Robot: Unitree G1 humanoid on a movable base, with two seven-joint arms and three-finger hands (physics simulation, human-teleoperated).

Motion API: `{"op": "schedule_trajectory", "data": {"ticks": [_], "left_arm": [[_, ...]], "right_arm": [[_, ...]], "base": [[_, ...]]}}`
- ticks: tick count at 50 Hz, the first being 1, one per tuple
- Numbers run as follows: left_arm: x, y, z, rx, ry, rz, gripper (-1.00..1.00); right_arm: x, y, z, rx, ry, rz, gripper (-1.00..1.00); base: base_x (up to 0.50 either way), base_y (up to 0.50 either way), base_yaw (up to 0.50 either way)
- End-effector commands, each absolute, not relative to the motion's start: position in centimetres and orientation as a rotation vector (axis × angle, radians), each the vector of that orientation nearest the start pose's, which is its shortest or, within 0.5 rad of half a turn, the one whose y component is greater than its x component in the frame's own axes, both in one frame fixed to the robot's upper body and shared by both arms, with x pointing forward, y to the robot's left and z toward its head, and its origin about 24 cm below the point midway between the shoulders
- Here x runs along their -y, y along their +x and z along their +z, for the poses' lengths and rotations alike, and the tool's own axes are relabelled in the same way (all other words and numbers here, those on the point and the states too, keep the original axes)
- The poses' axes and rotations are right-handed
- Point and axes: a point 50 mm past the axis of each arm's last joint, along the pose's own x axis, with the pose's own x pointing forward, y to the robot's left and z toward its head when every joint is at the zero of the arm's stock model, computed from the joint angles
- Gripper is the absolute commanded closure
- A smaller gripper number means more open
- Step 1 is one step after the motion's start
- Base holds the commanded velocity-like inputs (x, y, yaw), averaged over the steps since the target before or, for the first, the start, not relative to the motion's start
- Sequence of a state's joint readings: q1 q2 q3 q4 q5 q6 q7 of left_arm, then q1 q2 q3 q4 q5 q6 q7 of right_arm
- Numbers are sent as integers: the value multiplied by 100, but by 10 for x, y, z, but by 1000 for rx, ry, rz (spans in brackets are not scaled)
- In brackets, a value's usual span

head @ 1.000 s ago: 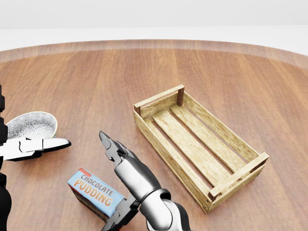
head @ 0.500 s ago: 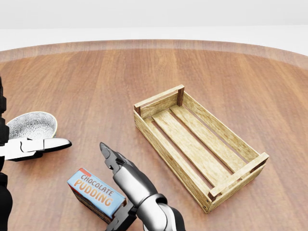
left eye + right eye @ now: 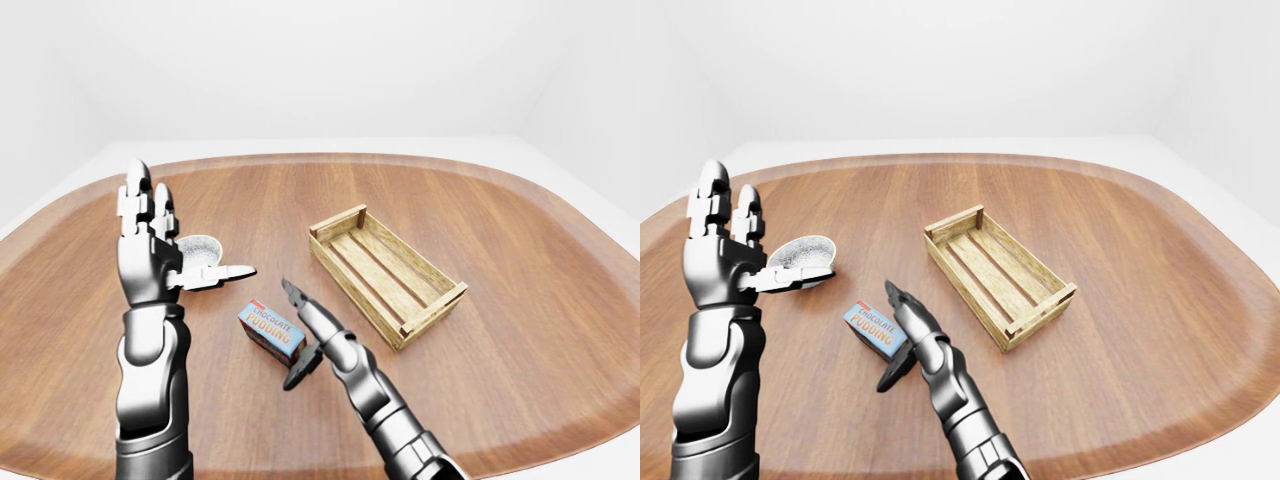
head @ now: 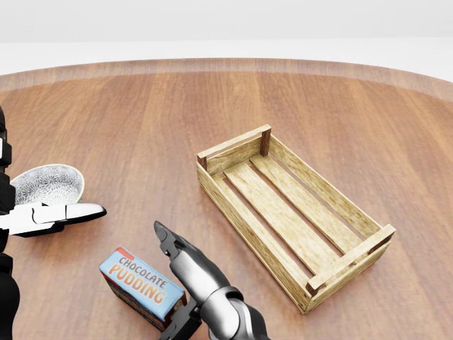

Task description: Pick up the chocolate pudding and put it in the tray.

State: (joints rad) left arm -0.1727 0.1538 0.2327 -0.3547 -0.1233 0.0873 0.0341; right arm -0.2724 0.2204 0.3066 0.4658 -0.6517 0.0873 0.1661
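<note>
The chocolate pudding (image 4: 139, 285), a blue and orange box, lies flat on the wooden table near the bottom left of the head view. My right hand (image 3: 293, 338) is open at the box's right end. Its long fingers (image 4: 172, 248) point up the picture past the box, and its thumb sits low by the box's near corner. Whether any finger touches the box I cannot tell. The wooden slatted tray (image 4: 244, 225) stands empty to the right of the box. My left hand (image 3: 185, 240) is raised and open on the left, holding nothing.
A grey patterned bowl (image 4: 46, 184) sits at the left, just behind my left thumb (image 4: 71, 211). The table is a large rounded wooden top whose rim (image 3: 330, 158) curves along the far side, with white floor beyond.
My right hand has drawn back toward the bottom of the head view and settled closer against the box's right end. The box, tray, bowl and left hand have not moved.
</note>
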Motion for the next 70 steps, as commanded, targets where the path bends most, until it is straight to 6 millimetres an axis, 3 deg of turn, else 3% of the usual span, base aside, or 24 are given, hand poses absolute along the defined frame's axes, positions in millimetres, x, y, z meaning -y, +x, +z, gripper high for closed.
{"op": "schedule_trajectory", "data": {"ticks": [1, 63, 70], "left_arm": [[-212, 259, 166, 462, -5, 164, -100], [-213, 259, 167, 465, -9, 163, -100], [-213, 259, 167, 464, -9, 163, -100]], "right_arm": [[-3, 269, -2, -208, -589, 620, -100], [-10, 268, -40, -339, -622, 663, -100], [-3, 262, -58, -407, -624, 657, -100]], "base": [[0, 0, 0], [0, 0, 0], [0, 0, 0]]}}
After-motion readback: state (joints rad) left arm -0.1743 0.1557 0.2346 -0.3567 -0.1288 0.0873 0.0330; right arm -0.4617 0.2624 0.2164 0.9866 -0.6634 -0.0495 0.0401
